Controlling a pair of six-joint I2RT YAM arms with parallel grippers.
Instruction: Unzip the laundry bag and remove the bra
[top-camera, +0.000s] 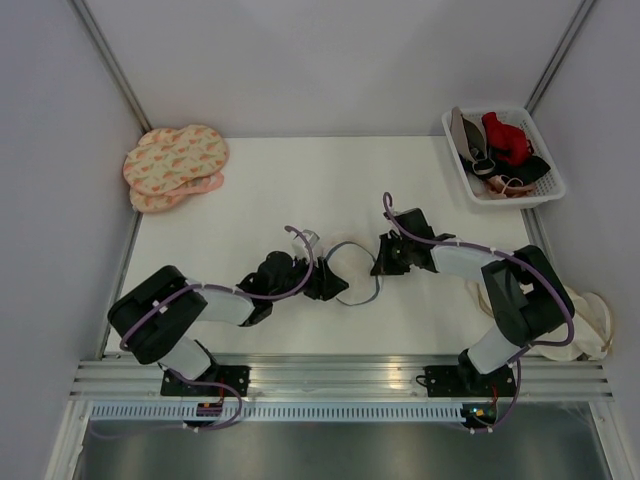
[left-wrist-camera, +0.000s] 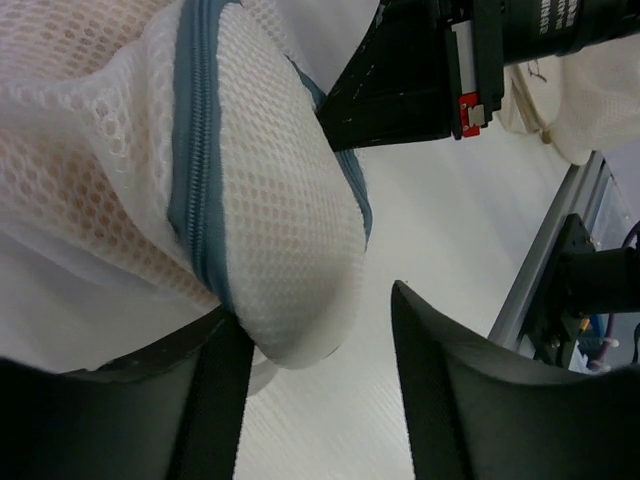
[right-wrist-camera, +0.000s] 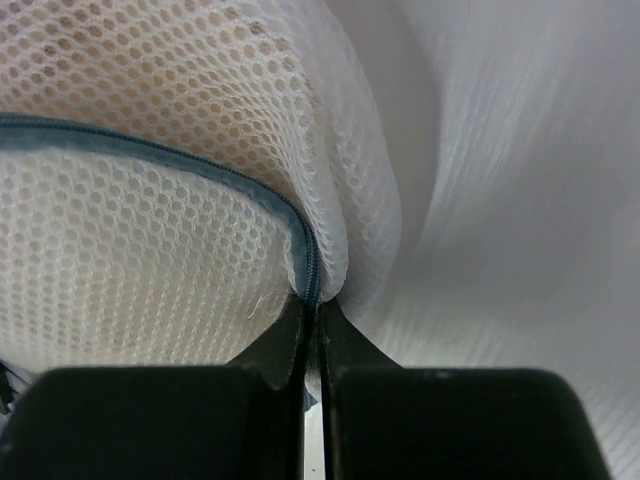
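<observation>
The laundry bag (top-camera: 350, 268), white mesh with a grey zipped rim, lies at the table's middle between my two grippers. My right gripper (top-camera: 384, 262) is shut on the bag's zipped rim (right-wrist-camera: 150, 150) at the bag's right edge, and the jaws (right-wrist-camera: 318, 308) pinch the zipper seam. My left gripper (top-camera: 327, 283) is open at the bag's left side. In the left wrist view the bag (left-wrist-camera: 270, 220) bulges down between the open jaws (left-wrist-camera: 315, 325), next to the left finger (left-wrist-camera: 215, 390). A peach tint of the bra (right-wrist-camera: 200, 60) shows through the mesh, otherwise hidden inside.
Pink orange-patterned pouches (top-camera: 175, 165) lie at the back left corner. A white basket (top-camera: 535, 160) with red and black garments stands at the back right. Cream pouches (top-camera: 590, 320) hang off the right edge. A metal rail (top-camera: 340, 375) runs along the near edge.
</observation>
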